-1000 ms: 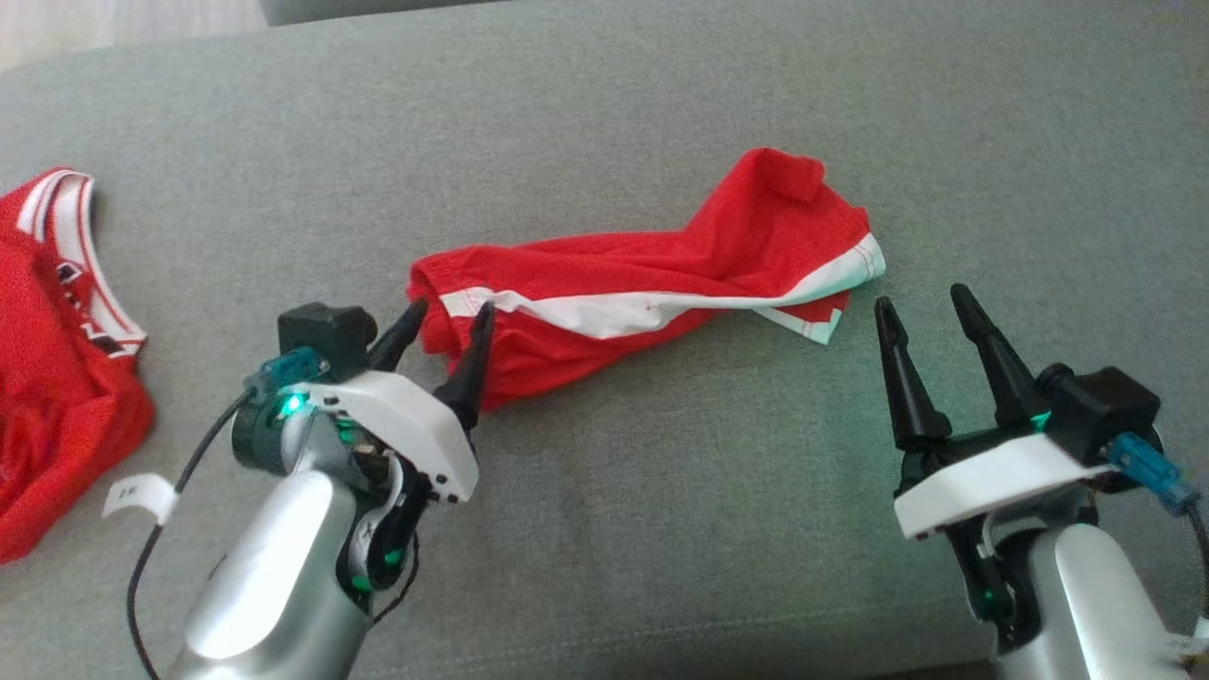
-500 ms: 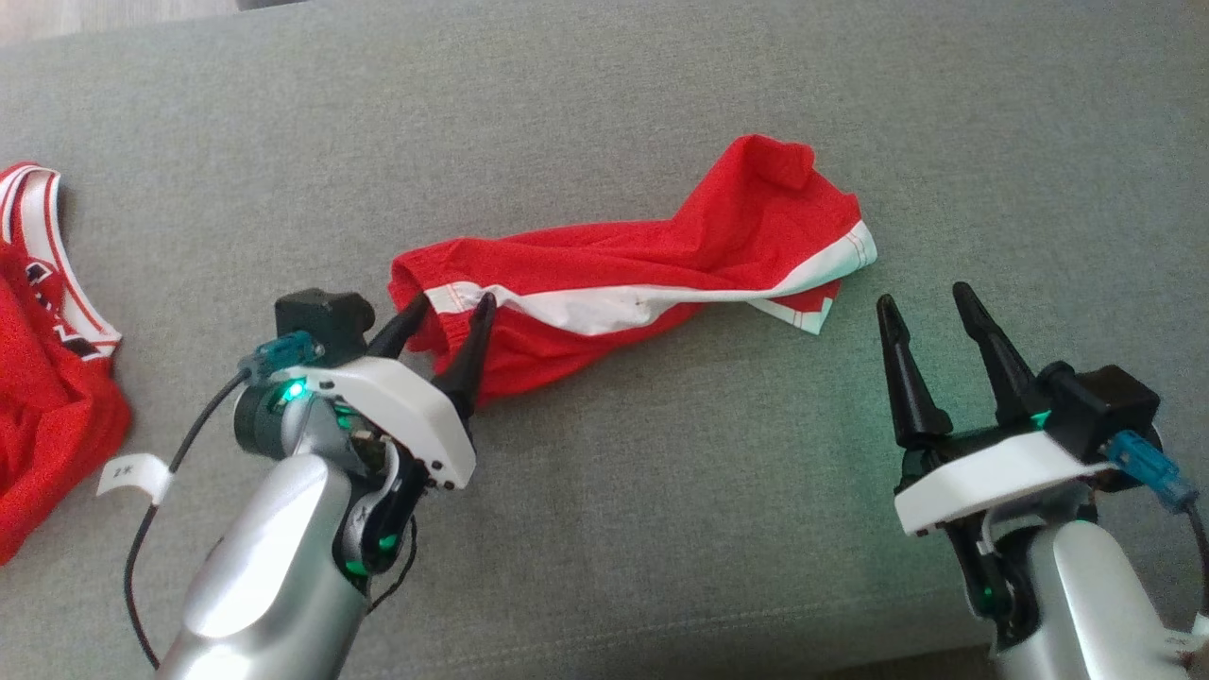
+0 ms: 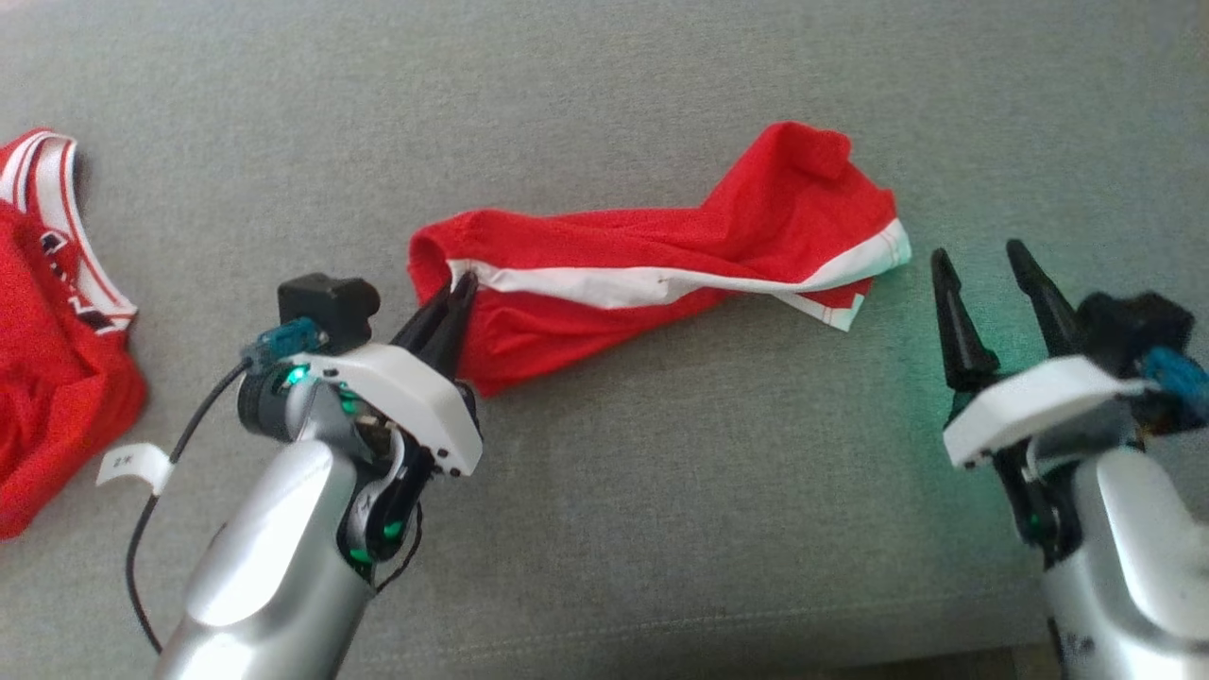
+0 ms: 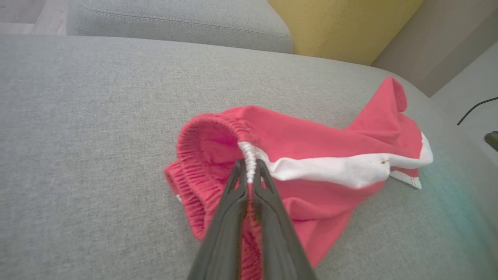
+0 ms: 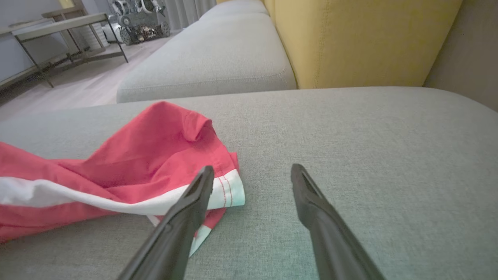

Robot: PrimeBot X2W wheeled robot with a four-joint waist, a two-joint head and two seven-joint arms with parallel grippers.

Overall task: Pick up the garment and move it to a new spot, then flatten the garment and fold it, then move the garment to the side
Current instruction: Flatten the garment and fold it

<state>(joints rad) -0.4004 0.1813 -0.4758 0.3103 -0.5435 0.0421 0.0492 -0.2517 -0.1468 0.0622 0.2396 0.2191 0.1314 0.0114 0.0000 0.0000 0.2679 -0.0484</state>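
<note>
Presently the left gripper is pinching the shorts by a thin waistband edge, risking slippage; the right gripper is hovering open.

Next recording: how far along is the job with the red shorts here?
Done: nothing finished yet. In hand: the pick-up; the left gripper has its jaws shut on the waistband of the red shorts, which lie bunched on the grey cushion. The right gripper is open near the hem, holding nothing. Left: moving, flattening, folding, setting aside.
</note>
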